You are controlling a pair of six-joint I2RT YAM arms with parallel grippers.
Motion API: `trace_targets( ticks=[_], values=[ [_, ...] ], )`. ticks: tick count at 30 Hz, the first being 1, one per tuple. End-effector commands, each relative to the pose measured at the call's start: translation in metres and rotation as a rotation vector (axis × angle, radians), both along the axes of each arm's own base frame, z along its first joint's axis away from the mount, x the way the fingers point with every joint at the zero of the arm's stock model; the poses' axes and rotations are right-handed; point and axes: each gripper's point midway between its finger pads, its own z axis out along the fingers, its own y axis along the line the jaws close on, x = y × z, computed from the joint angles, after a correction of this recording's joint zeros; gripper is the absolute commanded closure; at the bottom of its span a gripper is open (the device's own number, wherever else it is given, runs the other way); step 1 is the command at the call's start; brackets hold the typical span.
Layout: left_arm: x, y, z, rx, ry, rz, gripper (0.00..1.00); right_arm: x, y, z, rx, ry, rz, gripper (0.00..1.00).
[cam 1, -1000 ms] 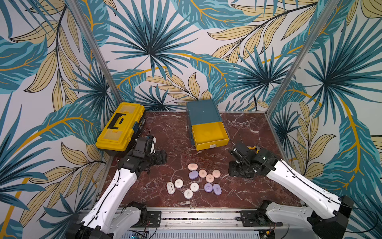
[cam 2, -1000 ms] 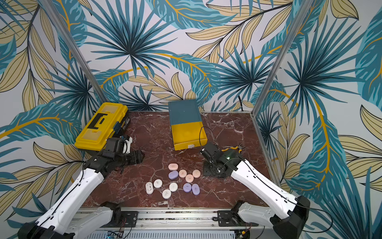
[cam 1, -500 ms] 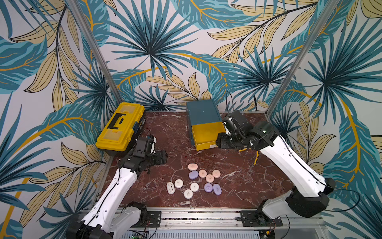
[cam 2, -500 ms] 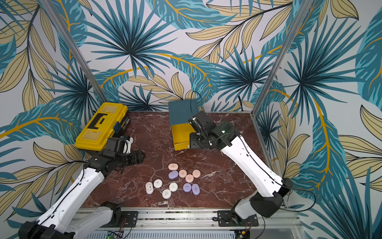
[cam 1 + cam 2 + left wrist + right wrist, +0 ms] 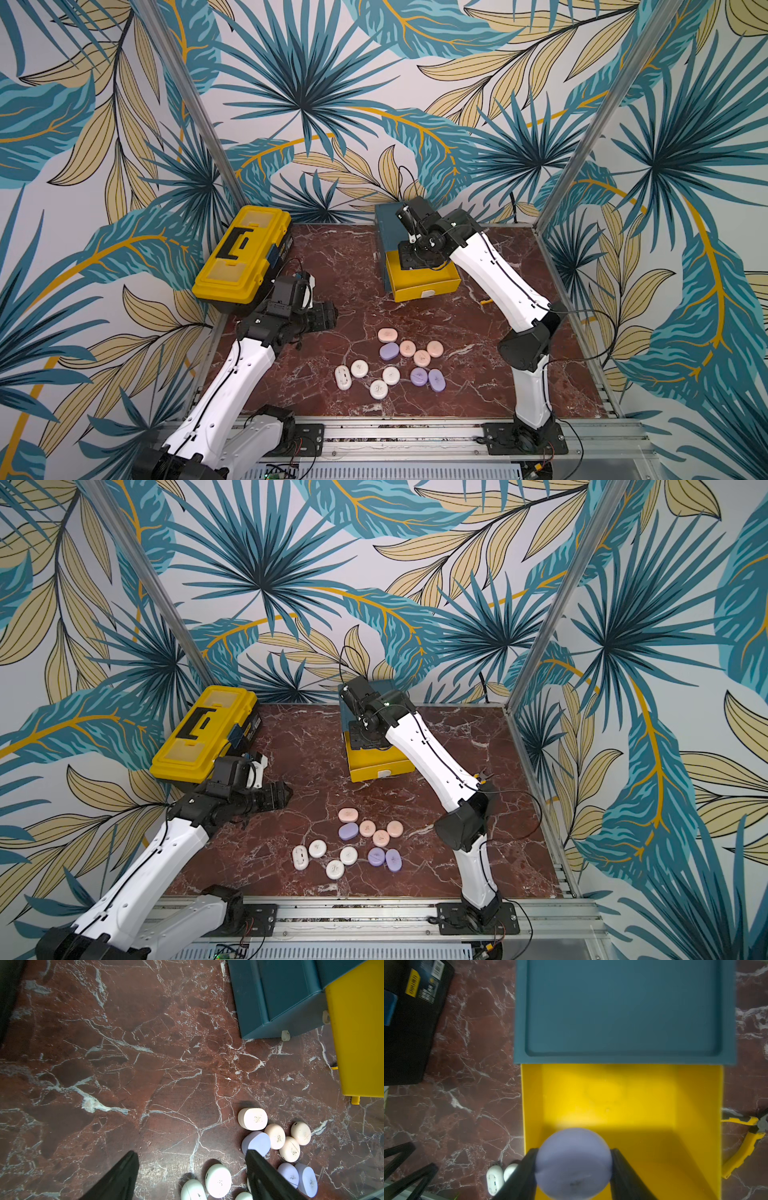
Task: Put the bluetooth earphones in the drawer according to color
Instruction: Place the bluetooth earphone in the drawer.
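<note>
Grip check: the right gripper [image 5: 574, 1152] is clamped on a smooth lilac oval earphone case [image 5: 573, 1165], one black finger pressed on each side. It hangs right over the pulled-out yellow top drawer [image 5: 612, 1095] of the small teal plastic cabinet [image 5: 623, 1012]. Yellow-handled pliers [image 5: 741, 1142] lie on the red-brown marble tabletop [image 5: 353, 266] off to that gripper's side, just past the drawer wall. The left gripper [image 5: 190, 1152] is spread wide with nothing in it, hovering over the marble. The loose peach, lilac and white cases [image 5: 421, 358] lie just ahead of its fingers, and one lilac one is partly hidden behind a fingertip. The yellow-and-black plastic toolbox [image 5: 243, 253] sits close behind that wrist.
</note>
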Motion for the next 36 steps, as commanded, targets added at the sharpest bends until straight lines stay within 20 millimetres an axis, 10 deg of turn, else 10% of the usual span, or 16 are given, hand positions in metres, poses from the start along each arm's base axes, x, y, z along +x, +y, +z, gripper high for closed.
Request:
trace_targets(
  ticks=[1,25,36],
  values=[
    [0.0,0.0,0.001,-0.011,-0.016,-0.005,0.15,0.007,-0.001,-0.015,-0.023,0.041,0.008,0.49],
    [-0.001,0.001,-0.002,-0.003,-0.006,-0.001,0.15,0.029,-0.001,-0.059,-0.06,0.121,0.006,0.38],
    [-0.002,0.003,-0.002,0.006,-0.003,0.005,0.15,0.027,-0.003,-0.007,0.008,0.013,0.007,0.27]
  ],
)
